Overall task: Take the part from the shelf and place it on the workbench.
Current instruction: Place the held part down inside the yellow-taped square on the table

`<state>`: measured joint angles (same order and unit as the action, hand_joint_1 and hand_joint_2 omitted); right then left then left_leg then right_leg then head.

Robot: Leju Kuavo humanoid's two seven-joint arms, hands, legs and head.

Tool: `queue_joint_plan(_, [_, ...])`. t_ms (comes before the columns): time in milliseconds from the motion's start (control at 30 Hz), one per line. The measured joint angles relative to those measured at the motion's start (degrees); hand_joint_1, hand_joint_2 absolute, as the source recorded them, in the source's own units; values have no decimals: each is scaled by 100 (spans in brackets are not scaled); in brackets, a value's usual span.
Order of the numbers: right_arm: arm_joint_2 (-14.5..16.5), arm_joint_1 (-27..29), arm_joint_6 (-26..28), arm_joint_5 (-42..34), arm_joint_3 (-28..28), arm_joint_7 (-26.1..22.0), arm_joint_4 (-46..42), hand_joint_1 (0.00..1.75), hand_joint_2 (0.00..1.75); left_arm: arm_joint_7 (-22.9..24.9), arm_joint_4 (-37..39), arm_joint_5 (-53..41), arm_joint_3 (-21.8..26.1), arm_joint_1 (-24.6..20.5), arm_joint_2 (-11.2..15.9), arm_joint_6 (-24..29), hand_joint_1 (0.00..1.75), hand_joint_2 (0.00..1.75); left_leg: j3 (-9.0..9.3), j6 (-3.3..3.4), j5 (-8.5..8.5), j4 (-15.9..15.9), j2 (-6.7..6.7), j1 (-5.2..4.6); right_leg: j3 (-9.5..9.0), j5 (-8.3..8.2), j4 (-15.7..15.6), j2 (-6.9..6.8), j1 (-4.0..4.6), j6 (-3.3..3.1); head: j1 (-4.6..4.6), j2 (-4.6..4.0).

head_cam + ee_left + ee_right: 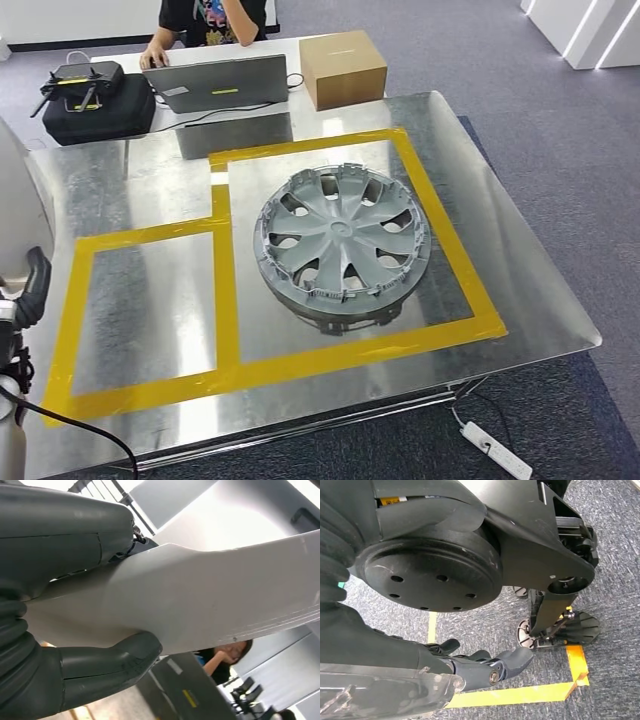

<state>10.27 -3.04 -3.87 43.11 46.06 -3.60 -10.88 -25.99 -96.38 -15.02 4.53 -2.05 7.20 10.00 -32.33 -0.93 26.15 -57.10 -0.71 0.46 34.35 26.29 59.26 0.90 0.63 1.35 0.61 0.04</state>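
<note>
My left hand [56,630] grips a large pale grey-white part [196,600], its thumb on one face and its dark fingers on the other. In the head view this part [19,200] rises at the far left edge, above the workbench's left end, with the left hand [30,290] under it. The shiny metal workbench [513,260] carries two rectangles of yellow tape [226,290]. A silver hubcap [341,240] lies flat in the right rectangle; the left rectangle [143,300] is bare. My right hand [482,667] hangs low over the carpet, fingers loosely extended, holding nothing.
At the bench's far side stand a laptop [219,82], a cardboard box [342,68] and a black case [94,100]; a person [211,20] sits behind them. A white power strip [494,450] lies on the carpet by the front right corner.
</note>
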Motion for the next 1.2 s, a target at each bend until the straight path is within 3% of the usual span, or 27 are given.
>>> queue_joint_plan(400, [0, -7, -66, 121, 49, 31, 0, 0, 175, 1221, 1158, -3071, -1069, -416, 1021, 361, 175, 175, -1, -31, -23, 3, 0, -6, -2, -31, -1, -3, -6, -27, -2, 0])
queue_joint_plan(667, [0, -20, -106, 218, 52, 69, 0, 0, 175, 1269, 1775, -3488, -1578, -751, 1322, 273, 175, 175, -1, -30, -24, 3, 0, -9, -1, -33, -2, -4, -8, -25, -2, 0])
queue_joint_plan(1000, [0, -37, -145, 285, 55, 113, 0, 0, 175, 1257, 2802, -3483, -2333, -1280, 1608, -924, 175, 175, -1, -33, -26, 3, 2, -9, 1, -33, -1, 0, -7, -25, -1, 0])
queue_joint_plan(1200, [0, -45, -146, 287, 61, 133, 0, 0, 175, 1256, 3325, -3431, -2702, -1688, 1713, -1102, 175, 175, 0, -33, -26, 3, 1, -9, -4, -33, -1, -5, -7, -25, -2, 0])
